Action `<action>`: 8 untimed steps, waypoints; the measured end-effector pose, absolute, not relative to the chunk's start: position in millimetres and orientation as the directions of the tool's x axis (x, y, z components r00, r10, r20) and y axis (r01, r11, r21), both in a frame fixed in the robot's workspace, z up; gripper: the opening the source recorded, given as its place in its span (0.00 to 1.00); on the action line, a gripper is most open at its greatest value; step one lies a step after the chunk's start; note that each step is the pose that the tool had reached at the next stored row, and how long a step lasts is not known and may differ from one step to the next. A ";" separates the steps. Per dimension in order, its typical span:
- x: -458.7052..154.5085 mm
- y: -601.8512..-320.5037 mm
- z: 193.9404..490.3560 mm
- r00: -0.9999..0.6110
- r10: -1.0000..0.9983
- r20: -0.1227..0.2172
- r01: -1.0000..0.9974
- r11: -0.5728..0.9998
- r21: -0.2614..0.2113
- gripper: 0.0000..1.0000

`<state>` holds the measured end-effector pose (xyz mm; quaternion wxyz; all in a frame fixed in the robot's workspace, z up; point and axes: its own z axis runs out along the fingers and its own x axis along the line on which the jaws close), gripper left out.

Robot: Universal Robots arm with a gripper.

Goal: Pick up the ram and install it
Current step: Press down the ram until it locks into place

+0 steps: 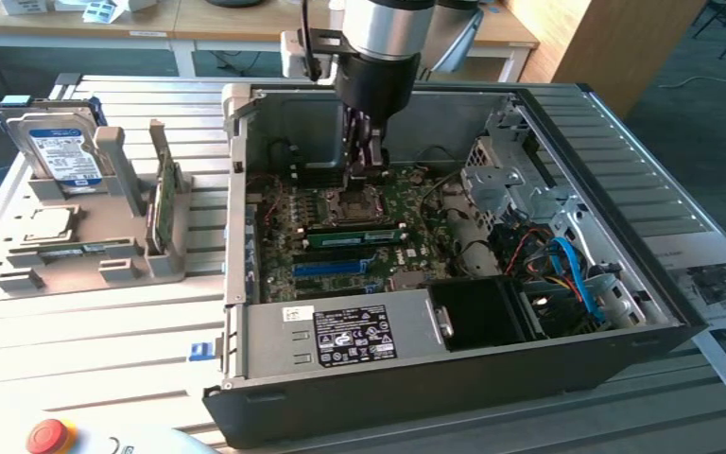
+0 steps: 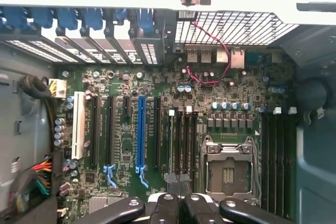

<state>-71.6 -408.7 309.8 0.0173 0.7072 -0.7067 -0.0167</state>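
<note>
The ram [image 1: 356, 234] is a long green stick set in a memory slot on the motherboard, just in front of the CPU socket [image 1: 344, 202], inside the open computer case. In the wrist view it is a thin pale line [image 2: 170, 145] seen edge-on between the black slots, beside the CPU socket [image 2: 227, 171]. My gripper [image 1: 366, 173] hangs inside the case behind the socket, apart from the ram. Its dark fingers [image 2: 172, 182] press together, and the gripper [image 2: 178, 181] is shut with nothing held.
The case walls [image 1: 243, 218] surround the board. A power supply [image 1: 337, 336] and black fan shroud [image 1: 490, 312] fill the front, with blue cables [image 1: 571, 270] on the exterior view's right. A fixture holds a hard drive [image 1: 63, 151] and an upright green card [image 1: 162, 194]. A red button [image 1: 50, 435] sits at the front.
</note>
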 end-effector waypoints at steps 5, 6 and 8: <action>-71.6 -408.7 318.9 0.001 -1.000 0.002 -0.999 -0.001 0.048 0.11; -71.6 -408.7 320.6 0.001 -1.000 0.003 -0.999 -0.001 0.048 0.11; -71.6 -408.7 324.1 0.001 -1.000 0.004 -0.999 -0.001 0.048 0.11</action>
